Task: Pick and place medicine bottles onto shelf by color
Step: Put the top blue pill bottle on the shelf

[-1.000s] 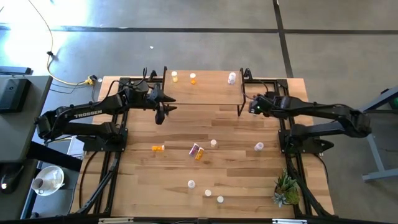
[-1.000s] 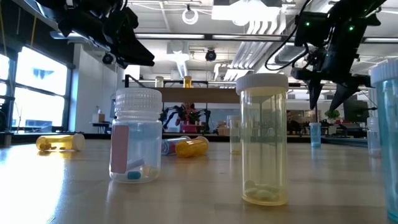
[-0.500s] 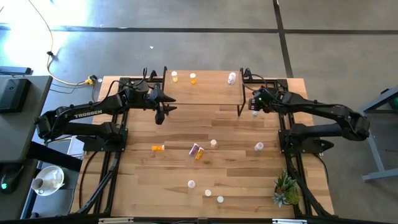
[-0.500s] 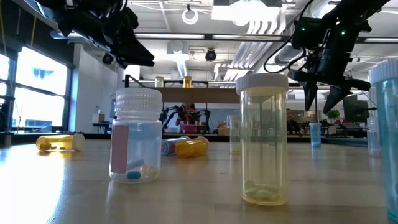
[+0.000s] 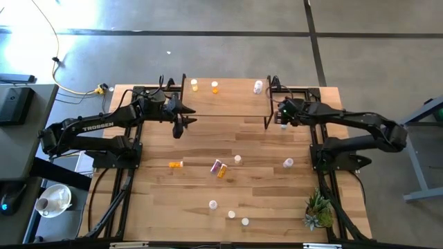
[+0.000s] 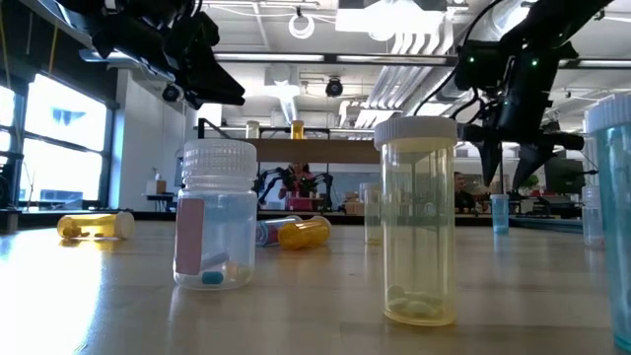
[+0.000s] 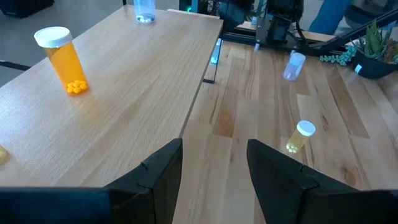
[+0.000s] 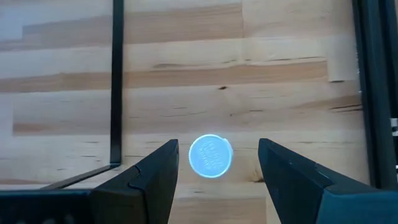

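Pale, streaky wood planks make up the desk (image 5: 263, 207), framed by black metal rails. Along its far edge stands the shelf (image 5: 225, 104), a smooth light-wood board on thin black legs.

Over the shelf's left end hangs the left hand (image 5: 181, 123), its two dark, angular fingers (image 7: 152, 177) parted with nothing between them. Its wrist view looks across the shelf top at an upright orange bottle (image 7: 60, 60), clear amber plastic with a flat white cap and a few pills at the bottom.

From above, three small capped bottles stand on the shelf by its far edge: a yellowish one (image 5: 194, 84) and an orange one (image 5: 214, 87) toward the left, a whitish one (image 5: 258, 86) at the right end.

On the desk's middle, an orange bottle (image 5: 176, 164) lies on its side; right of it a pink-purple bottle and an orange one lie together (image 5: 219, 168), with a white-capped bottle (image 5: 237, 159) just beside them and another (image 5: 288, 163) nearer the right edge. Three more white caps (image 5: 229, 214) sit toward the near edge. The low view shows two of them close: a ribbed-cap clear bottle (image 6: 213, 215) and a taller yellowish cylinder (image 6: 418, 219).

Just off the shelf's right end, the right hand (image 5: 283, 117) hangs with fingers spread wide, straddling a round white cap (image 8: 210, 155) below without touching it.
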Robot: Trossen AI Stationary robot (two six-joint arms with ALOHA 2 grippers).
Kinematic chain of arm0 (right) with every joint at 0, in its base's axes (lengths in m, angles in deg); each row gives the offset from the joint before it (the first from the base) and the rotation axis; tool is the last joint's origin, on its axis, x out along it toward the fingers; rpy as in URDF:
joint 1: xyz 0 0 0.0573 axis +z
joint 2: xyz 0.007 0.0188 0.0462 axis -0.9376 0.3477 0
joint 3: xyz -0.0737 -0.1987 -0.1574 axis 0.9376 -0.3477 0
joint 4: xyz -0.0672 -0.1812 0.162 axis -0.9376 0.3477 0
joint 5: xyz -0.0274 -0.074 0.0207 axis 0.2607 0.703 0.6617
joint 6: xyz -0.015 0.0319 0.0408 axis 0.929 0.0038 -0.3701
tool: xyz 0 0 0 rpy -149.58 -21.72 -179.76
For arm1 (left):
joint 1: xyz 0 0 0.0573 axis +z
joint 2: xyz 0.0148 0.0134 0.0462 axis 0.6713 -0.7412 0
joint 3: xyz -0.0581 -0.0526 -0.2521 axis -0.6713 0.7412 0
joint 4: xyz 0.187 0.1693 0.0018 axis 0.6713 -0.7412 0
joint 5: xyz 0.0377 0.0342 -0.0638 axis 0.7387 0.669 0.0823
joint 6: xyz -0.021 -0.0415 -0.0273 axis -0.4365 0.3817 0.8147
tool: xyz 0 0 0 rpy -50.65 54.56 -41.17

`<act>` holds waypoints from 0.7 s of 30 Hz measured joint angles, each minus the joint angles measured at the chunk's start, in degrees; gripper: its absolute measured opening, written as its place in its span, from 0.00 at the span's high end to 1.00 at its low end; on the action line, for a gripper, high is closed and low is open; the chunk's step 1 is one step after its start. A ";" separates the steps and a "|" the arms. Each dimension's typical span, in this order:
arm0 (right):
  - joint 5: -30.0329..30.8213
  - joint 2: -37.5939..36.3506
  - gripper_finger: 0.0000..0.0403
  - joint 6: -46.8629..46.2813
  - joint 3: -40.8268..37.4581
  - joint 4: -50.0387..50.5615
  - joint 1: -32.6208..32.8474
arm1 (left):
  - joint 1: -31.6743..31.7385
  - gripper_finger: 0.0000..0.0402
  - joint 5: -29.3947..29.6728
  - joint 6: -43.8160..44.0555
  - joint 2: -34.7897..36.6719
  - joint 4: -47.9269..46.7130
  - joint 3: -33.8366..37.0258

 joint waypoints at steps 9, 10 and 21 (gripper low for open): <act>-0.35 3.74 0.48 0.34 0.00 -2.01 0.09 | 0.00 0.58 0.00 0.00 0.00 0.00 0.00; -0.37 3.79 0.48 0.34 0.00 -1.98 0.09 | -0.01 0.58 0.00 0.00 0.00 0.00 0.00; 0.04 5.98 0.48 -0.10 0.02 -1.10 0.09 | 0.01 0.58 0.00 0.00 0.00 0.00 -0.02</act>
